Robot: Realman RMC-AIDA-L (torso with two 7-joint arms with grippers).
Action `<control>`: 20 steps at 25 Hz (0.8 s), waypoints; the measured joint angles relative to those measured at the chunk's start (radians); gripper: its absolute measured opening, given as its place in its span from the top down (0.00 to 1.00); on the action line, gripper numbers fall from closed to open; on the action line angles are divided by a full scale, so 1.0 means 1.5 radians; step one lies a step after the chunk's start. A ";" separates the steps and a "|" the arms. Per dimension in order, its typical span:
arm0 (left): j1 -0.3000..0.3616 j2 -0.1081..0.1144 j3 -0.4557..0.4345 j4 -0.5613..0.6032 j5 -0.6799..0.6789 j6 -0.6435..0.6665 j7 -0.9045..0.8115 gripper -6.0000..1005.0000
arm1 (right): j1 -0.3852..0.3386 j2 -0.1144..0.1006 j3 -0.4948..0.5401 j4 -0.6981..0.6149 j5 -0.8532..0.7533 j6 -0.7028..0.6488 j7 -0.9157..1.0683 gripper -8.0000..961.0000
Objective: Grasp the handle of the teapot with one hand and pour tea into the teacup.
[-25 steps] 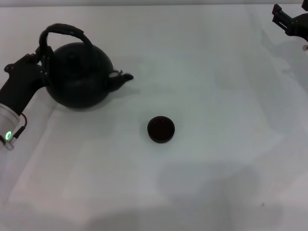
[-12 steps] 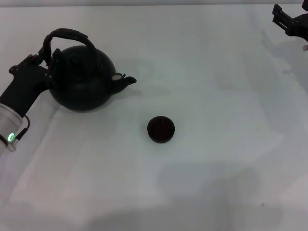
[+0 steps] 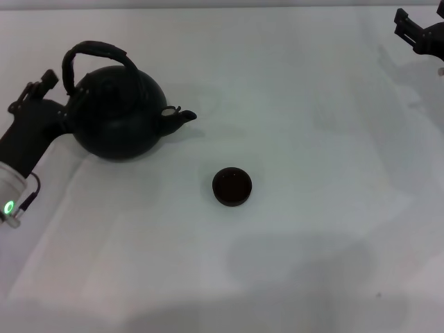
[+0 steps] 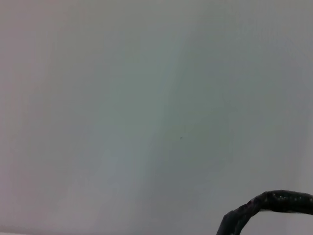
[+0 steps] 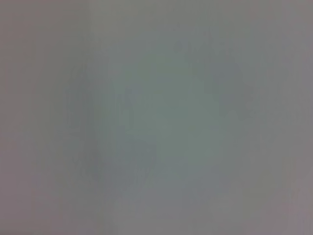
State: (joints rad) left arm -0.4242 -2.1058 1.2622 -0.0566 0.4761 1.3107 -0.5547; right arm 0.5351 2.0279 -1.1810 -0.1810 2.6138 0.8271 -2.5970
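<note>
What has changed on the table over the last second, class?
The left gripper drew back off the handle toward the robot's left, seemingly letting go. The teapot shifted slightly right, spout now closer to the teacup. Teacup and right gripper stayed put.

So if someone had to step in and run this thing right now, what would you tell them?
Left gripper: beside the teapot on the robot's left, close to the handle; it is opening, letting go.
Right gripper: parked at the far right corner of the table, away from everything.
Teapot stands upright, spout toward the teacup, which sits apart, nearer the robot.
Done: the arm has set the pot down.
Left: finish opening the left gripper and draw it away from the pot.
</note>
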 joint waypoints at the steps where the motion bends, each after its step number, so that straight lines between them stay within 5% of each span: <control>1: 0.004 0.000 -0.001 0.000 0.000 0.004 -0.001 0.37 | 0.000 0.000 0.000 0.000 0.000 0.000 0.000 0.10; 9: 0.038 0.003 0.001 0.000 0.004 0.049 -0.014 0.12 | 0.000 0.000 0.000 0.002 0.000 0.002 0.000 0.10; 20: 0.116 0.011 -0.033 0.004 -0.083 0.094 -0.015 0.12 | -0.014 0.000 0.000 0.018 0.000 0.060 0.000 0.10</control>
State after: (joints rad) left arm -0.2501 -2.0893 1.2134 -0.0509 0.3520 1.4514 -0.5771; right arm 0.5137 2.0279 -1.1811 -0.1540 2.6138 0.9176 -2.5971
